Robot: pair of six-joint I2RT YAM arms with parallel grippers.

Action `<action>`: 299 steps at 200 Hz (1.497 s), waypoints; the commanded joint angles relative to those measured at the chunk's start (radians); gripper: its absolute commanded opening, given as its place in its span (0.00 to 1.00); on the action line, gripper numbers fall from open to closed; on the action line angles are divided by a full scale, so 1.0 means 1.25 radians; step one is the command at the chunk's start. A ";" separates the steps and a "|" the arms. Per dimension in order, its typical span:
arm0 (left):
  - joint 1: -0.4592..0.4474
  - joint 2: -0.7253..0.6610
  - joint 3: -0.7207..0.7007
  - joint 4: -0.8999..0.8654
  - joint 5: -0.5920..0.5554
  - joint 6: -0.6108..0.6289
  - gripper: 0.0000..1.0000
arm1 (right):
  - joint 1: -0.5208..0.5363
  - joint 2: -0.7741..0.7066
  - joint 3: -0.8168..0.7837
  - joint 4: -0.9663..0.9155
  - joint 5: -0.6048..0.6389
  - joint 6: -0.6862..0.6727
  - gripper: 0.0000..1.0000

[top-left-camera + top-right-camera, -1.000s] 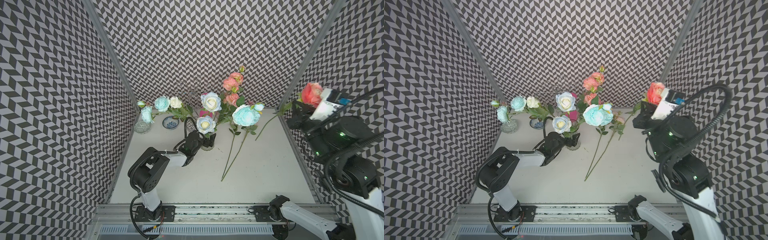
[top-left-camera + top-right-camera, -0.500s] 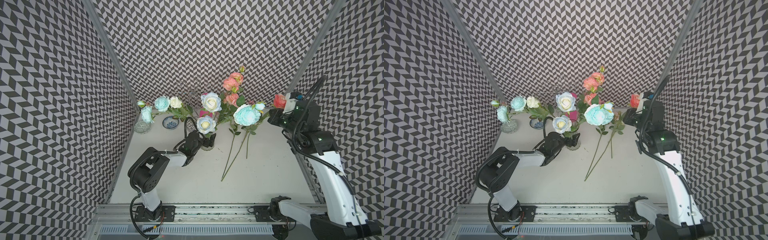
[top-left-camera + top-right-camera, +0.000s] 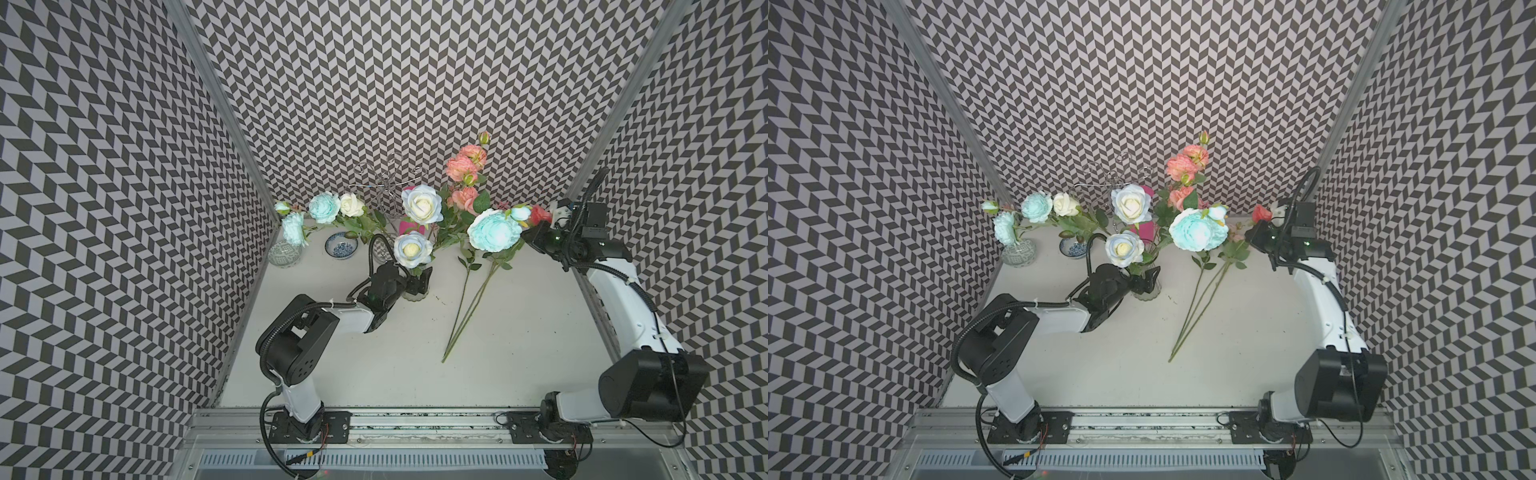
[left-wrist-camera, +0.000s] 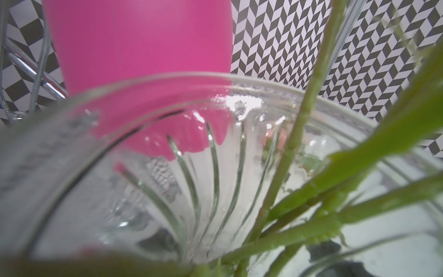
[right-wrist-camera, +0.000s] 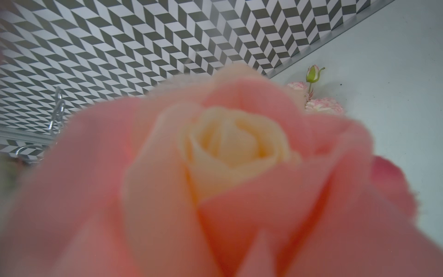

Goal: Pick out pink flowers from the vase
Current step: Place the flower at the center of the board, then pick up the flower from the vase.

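white tabletop [image 3: 374, 353]: two loose green flower stems [image 3: 465, 316] lying right of centre | left gripper [image 3: 415, 282]: closed around ribbed clear glass vase [image 3: 1145, 292], centre-back, coral-pink blooms [image 3: 461, 166] standing in it | right gripper [image 3: 536, 232]: clamped on peach-pink rose [image 5: 227, 179] by its stem, near far right corner

White table [image 3: 519, 353] — loose pink-flower stems [image 3: 463, 318] lie flat (vase [image 3: 417, 296], glass bowl [image 3: 284, 254], patterned dish [image 3: 341, 248] stand).

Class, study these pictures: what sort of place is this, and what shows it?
Probably a robotics lab test cell, not a florist's: a left arm and right arm mounted on a metal rail, chevron-patterned walls boxing in a white table, and flowers staged in a ribbed vase.
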 commanded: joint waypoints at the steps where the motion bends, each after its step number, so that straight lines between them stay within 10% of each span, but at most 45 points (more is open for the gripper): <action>1: -0.014 0.029 -0.001 -0.089 0.032 -0.036 0.93 | -0.007 0.047 -0.029 0.088 -0.027 -0.008 0.00; 69: -0.013 0.024 -0.001 -0.091 0.038 -0.035 0.93 | 0.008 0.250 -0.060 0.184 0.022 -0.025 0.00; 127: -0.014 0.018 -0.002 -0.098 0.044 0.001 0.93 | 0.041 0.174 -0.110 0.285 0.069 0.015 0.44; 202: -0.004 -0.006 -0.007 -0.139 0.058 0.065 1.00 | 0.176 -0.064 -0.354 0.498 -0.044 0.070 0.40; 299: -0.003 -0.042 -0.031 -0.120 0.046 0.035 1.00 | 0.206 -0.156 -0.340 0.505 -0.054 0.034 0.34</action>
